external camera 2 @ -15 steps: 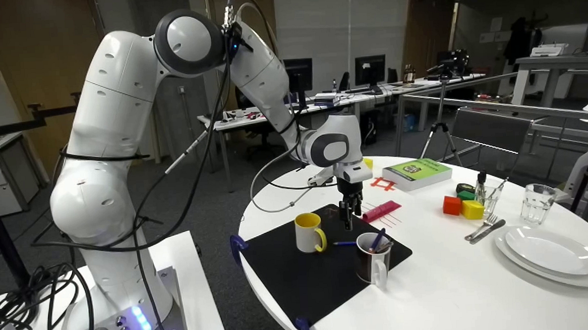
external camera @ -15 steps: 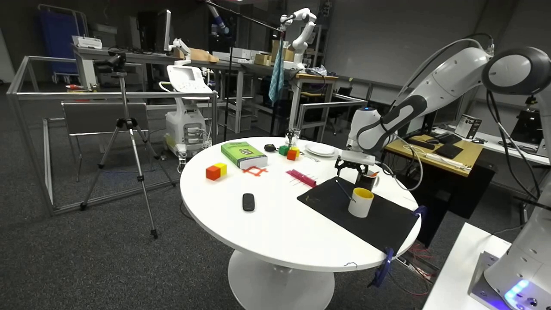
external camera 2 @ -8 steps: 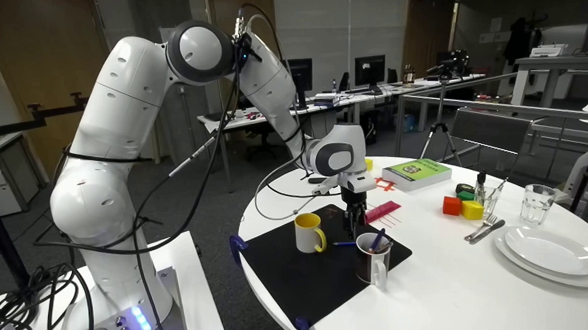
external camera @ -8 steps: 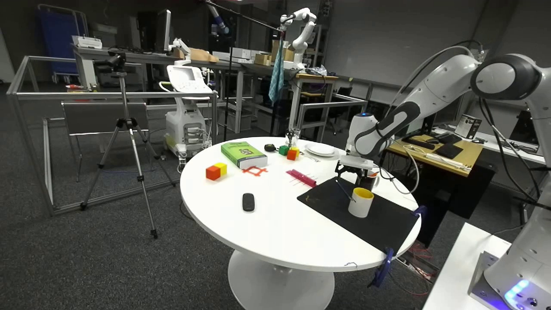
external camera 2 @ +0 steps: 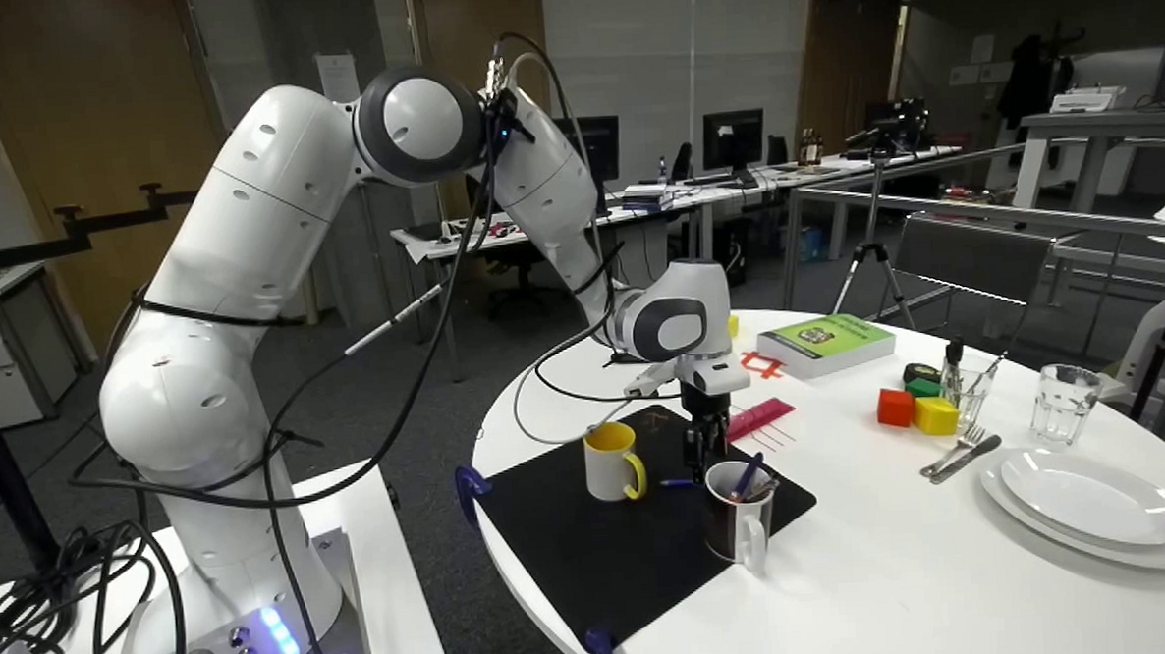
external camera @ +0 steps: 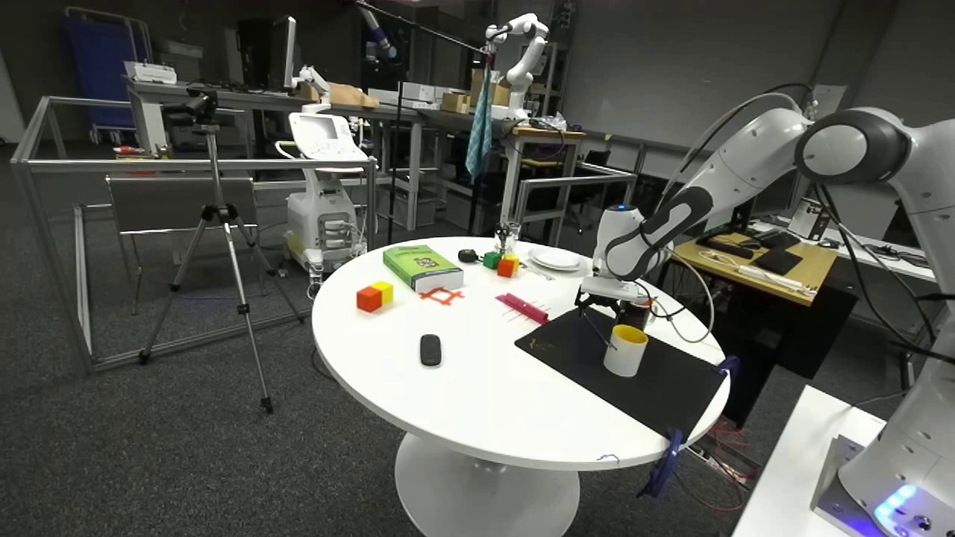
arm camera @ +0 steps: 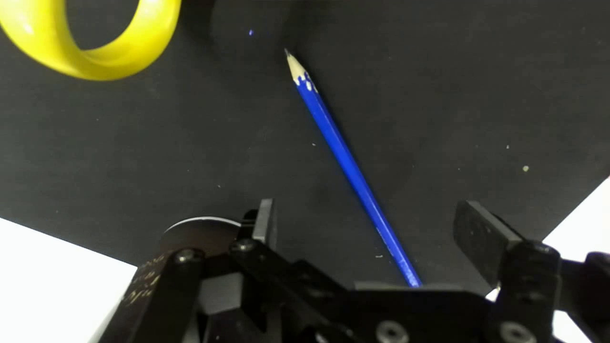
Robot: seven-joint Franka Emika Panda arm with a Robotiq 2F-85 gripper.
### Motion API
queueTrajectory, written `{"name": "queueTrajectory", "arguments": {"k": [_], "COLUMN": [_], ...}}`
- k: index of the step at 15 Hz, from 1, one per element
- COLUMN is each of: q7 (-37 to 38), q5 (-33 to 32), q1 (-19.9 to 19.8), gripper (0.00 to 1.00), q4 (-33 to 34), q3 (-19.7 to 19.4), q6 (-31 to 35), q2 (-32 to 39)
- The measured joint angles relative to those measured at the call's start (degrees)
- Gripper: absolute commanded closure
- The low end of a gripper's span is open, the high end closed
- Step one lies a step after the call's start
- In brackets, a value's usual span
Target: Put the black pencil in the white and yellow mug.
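The step in hand looks like the reach for the pencil [arm camera: 353,167]; no grasp is made yet. The pencil lies flat on a black mat [external camera 2: 592,553] that covers part of the worktop [external camera 2: 898,569]. In the wrist view its paint shows blue rather than black, with a sharpened point at one end. That end is near the yellow handle [arm camera: 100,65] of the white and yellow mug [external camera 2: 611,468], but apart from it. The mug stands upright on the same mat.

The hand [arm camera: 368,219] is set wide and holds nothing. It points down over the blunt half of the pencil, which runs between the two fingers [arm camera: 482,243] in the wrist view, at a slant to the way they would close. How much height is left under the fingertips I cannot tell.

The next move probably calls for a small turn to square the fingers to the pencil, then a straight drop until they flank it, and a gentle squeeze. The dark mug [external camera 2: 726,522], with pens or pencils [external camera 2: 747,475] in it, needs care: one finger overlaps it in the wrist view, so a sideways drift might knock it. Once lifted, the pencil would need tipping towards upright to clear the rim and drop in.
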Motion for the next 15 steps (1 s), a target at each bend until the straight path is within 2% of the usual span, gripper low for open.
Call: {"name": "queueTrajectory", "arguments": {"k": [15], "q7": [-0.01], "q5": [0.42], "q1": [0.14], "gripper": [0.0], "q4": [0.67], "q3": [-0.13], "q6": [0.75], "q2": [2.19]}}
